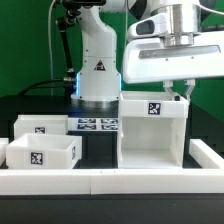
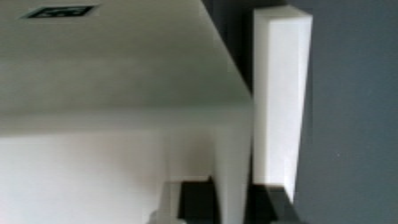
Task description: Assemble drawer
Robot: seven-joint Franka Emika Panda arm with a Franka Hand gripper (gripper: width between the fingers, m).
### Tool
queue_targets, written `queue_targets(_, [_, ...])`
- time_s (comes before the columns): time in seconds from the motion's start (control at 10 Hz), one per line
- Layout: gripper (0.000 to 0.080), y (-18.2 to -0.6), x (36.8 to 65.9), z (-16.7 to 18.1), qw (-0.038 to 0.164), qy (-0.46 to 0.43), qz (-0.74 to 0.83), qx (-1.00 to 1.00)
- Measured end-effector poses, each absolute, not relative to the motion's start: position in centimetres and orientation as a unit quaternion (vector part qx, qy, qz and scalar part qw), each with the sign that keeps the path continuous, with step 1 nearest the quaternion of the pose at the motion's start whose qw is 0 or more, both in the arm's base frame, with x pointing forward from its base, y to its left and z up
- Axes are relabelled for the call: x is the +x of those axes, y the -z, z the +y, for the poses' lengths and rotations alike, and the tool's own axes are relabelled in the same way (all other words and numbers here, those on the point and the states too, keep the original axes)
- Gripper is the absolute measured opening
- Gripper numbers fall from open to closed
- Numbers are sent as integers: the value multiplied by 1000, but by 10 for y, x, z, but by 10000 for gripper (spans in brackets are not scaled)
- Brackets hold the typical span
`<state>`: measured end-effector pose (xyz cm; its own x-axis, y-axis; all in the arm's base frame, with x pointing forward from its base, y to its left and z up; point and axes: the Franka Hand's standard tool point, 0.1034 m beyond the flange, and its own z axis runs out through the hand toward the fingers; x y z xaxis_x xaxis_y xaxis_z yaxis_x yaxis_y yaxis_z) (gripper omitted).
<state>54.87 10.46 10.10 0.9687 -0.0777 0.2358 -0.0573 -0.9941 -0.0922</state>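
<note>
The drawer's tall hollow box [image 1: 152,130] stands upright at the exterior view's right, its tag on the top front. Two open-top trays lie at the left, one nearer [image 1: 42,152] and one behind it [image 1: 40,125]. My gripper [image 1: 181,90] hangs over the box's top right edge. In the wrist view my gripper [image 2: 233,203] has its dark fingers [image 2: 196,200] on either side of the box's thin white wall [image 2: 276,100]. The wall fills the gap between them. A tag [image 2: 63,12] shows far off on the box.
The marker board [image 1: 95,125] lies flat between the trays and the box, in front of the arm's base [image 1: 98,60]. A low white border rail [image 1: 110,180] runs along the front and up the right side [image 1: 205,155].
</note>
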Motion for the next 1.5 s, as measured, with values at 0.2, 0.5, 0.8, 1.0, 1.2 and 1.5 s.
queue_targets(0.2, [38,-101,566,102,43,133,32,-990])
queue_targets(0.5, [38,-103,576,102,45,152,33,-987])
queue_targets(0.8, [38,-108,581,105,69,156,129,-977])
queue_targets(1.0, [42,-107,585,109,85,156,198,-964])
queue_targets(1.2, [48,-109,594,104,98,162,260,-947])
queue_targets(1.5, [52,-113,600,96,122,173,370,-905])
